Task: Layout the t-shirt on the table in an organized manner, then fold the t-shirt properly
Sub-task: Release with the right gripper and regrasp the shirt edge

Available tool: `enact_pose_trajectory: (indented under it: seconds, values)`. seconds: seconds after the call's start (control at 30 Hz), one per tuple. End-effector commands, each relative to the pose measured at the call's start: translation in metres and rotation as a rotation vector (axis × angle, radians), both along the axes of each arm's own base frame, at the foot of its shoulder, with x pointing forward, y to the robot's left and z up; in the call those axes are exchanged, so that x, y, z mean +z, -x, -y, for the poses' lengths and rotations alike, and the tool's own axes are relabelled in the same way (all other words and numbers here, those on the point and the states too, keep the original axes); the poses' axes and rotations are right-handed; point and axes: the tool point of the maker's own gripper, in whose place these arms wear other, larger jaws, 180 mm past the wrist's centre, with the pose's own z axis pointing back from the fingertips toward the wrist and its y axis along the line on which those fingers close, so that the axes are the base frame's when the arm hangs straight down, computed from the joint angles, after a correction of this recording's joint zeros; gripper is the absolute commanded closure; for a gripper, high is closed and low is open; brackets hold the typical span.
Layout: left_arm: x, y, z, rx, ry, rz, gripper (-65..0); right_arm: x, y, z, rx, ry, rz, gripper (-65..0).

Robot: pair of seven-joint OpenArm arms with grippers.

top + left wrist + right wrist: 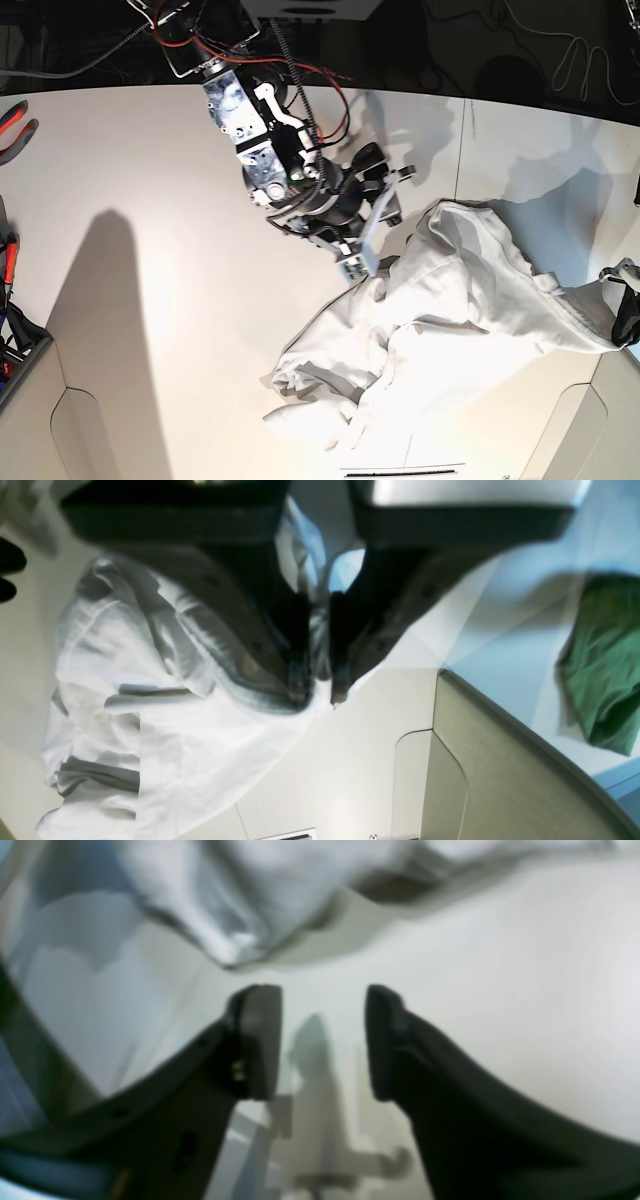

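The white t-shirt (440, 310) lies in a crumpled heap on the counter (150, 300), stretched from the near middle out to the far right. The left pincer (317, 692) is pinched shut on the shirt's edge. The right pincer (322, 1040) is wide and holds nothing. The cloth lies just past its tips, so it is close enough to grab next.

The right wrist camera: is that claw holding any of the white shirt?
No, the right gripper is open with only bare table between its fingers, and the t-shirt lies beyond the tips.
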Motion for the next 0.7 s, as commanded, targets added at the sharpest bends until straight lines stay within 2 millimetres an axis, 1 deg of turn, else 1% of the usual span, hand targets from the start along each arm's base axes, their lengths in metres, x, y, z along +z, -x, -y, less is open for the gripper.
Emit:
enact_pose_trajectory:
  seconds: [0.0, 0.07, 0.17, 0.27, 0.37, 0.4, 0.53, 0.6, 0.67]
  values:
    - [0.019, -0.004, 0.000, -0.014, -0.009, 0.059, 0.0, 0.016, -0.013, -0.008, -0.016, -0.048, 0.050, -30.4]
    - [0.016, -0.004, 0.002, -0.014, 0.003, 0.060, 0.0, 0.009, -0.011, -0.007, -0.017, -0.041, 0.040, -30.6]
    - [0.012, -0.004, 0.010, -0.024, 0.034, 0.061, 0.0, 0.003, -0.003, -0.017, 0.050, 0.020, 0.078, -30.6]
    - [0.007, -0.003, 0.017, -0.049, 0.048, 0.059, 0.0, 0.003, 0.005, -0.032, 0.139, 0.115, 0.176, -31.0]
    - [0.006, -0.003, 0.019, -0.048, 0.058, 0.059, 0.0, 0.007, 0.012, -0.046, 0.182, 0.191, 0.270, -35.7]
    - [0.005, -0.003, 0.020, -0.047, 0.061, 0.059, 0.0, 0.009, 0.014, -0.049, 0.190, 0.213, 0.297, -36.1]
    - [0.004, -0.003, 0.020, -0.047, 0.061, 0.052, 0.0, 0.007, 0.015, -0.052, 0.175, 0.262, 0.351, -36.1]
    - [0.004, -0.002, 0.024, -0.057, 0.089, 0.047, 0.0, -0.001, 0.011, -0.050, 0.179, 0.267, 0.350, -36.1]
    - [0.005, -0.002, 0.028, -0.071, 0.116, 0.048, 0.0, -0.011, 0.004, -0.047, 0.180, 0.275, 0.343, -36.1]
